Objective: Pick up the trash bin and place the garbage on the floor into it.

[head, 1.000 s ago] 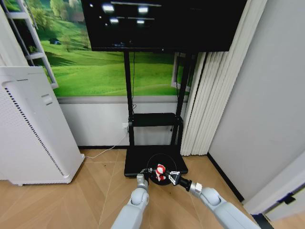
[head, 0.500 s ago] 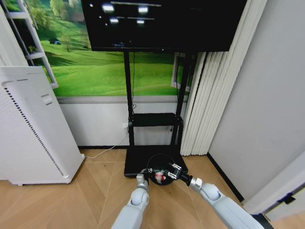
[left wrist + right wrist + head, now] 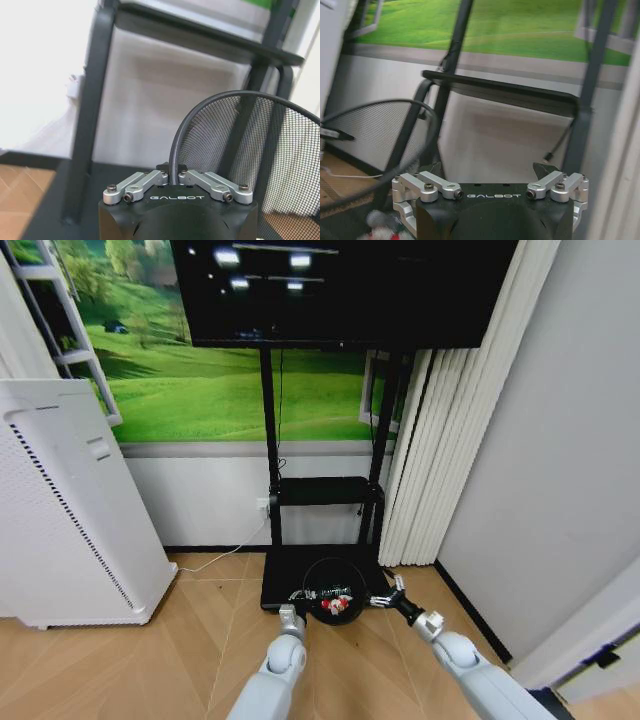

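The black mesh trash bin point(image 3: 332, 581) hangs just above the floor point(image 3: 200, 640), in front of the TV stand's base. My left gripper point(image 3: 299, 598) is shut on its rolled rim; the left wrist view shows that rim point(image 3: 176, 145) pinched between the closed fingers of the left gripper point(image 3: 170, 172). Red-and-white garbage point(image 3: 336, 606) lies inside the bin and also appears as a blurred lump of garbage point(image 3: 379, 224). To the right of the bin, my right gripper point(image 3: 388, 592) is open and holds nothing. In its own wrist view the right gripper point(image 3: 487, 170) has its fingers spread wide, with the bin point(image 3: 370, 130) off to one side.
A black TV stand point(image 3: 270, 440) with a shelf and a flat base point(image 3: 285, 575) stands directly behind the bin. The tall white perforated appliance point(image 3: 70, 510) is at the left, and a white cable runs along the floor. Curtains point(image 3: 420, 460) and a grey wall close off the right.
My right gripper held the red-and-white wrapper over the bin, let it drop inside, then drew back to the right and opened. The left gripper kept hold of the rim.
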`<state>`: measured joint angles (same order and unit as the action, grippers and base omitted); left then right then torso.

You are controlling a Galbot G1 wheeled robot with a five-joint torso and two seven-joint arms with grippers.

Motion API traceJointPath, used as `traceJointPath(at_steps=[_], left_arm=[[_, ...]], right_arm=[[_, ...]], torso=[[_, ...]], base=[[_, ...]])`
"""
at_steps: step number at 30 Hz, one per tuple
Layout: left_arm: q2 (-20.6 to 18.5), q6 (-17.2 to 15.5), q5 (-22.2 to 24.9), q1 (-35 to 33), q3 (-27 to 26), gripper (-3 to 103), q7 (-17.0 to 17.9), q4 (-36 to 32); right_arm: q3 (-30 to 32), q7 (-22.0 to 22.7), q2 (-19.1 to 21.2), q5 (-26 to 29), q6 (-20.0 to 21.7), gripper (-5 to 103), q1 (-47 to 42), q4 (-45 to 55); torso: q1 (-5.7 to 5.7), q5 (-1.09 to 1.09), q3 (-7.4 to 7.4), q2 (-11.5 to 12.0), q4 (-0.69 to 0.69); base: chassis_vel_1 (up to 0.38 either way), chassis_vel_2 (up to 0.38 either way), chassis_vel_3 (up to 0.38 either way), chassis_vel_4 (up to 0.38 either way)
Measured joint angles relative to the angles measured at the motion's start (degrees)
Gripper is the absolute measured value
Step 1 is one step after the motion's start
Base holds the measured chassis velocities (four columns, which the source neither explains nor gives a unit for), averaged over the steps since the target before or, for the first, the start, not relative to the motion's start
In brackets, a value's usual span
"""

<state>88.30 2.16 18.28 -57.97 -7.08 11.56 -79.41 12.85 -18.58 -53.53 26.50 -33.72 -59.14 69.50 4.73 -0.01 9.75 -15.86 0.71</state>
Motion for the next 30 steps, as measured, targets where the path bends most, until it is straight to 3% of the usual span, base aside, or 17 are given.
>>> traceJointPath(at_steps=[5, 14, 23, 30], left_arm=[[-1.82, 0.68, -0.22, -2.04, -3.82, 3, 0.37, -4.83], [-6.12, 1.24, -0.11, -9.66, -9.06, 3, 0.42, -14.38], [-7.34, 1.60, 0.39, -11.81, -11.37, 3, 0.81, -17.96], [-9.11, 4.55, 0.36, -12.83, -14.76, 3, -0.25, -18.58]], right_arm=[[1.08, 2.23, -1.53, 1.89, -0.35, 100, -0.59, -1.77], [2.46, 4.11, -2.41, 2.57, -4.76, 100, -1.16, -6.91], [4.91, 4.18, -4.18, 1.03, -8.24, 100, -1.93, -10.34], [7.70, 4.25, -7.02, 1.05, -8.84, 100, -2.41, -14.00]], torso=[[0.00, 0.01, 0.00, 0.00, -0.02], [0.00, 0.00, 0.00, -0.01, -0.02], [0.00, 0.00, 0.00, -0.01, -0.01], [0.00, 0.00, 0.00, -0.01, -0.02]], base=[[0.000, 0.000, 0.000, 0.000], [0.000, 0.000, 0.000, 0.000], [0.000, 0.000, 0.000, 0.000], [0.000, 0.000, 0.000, 0.000]])
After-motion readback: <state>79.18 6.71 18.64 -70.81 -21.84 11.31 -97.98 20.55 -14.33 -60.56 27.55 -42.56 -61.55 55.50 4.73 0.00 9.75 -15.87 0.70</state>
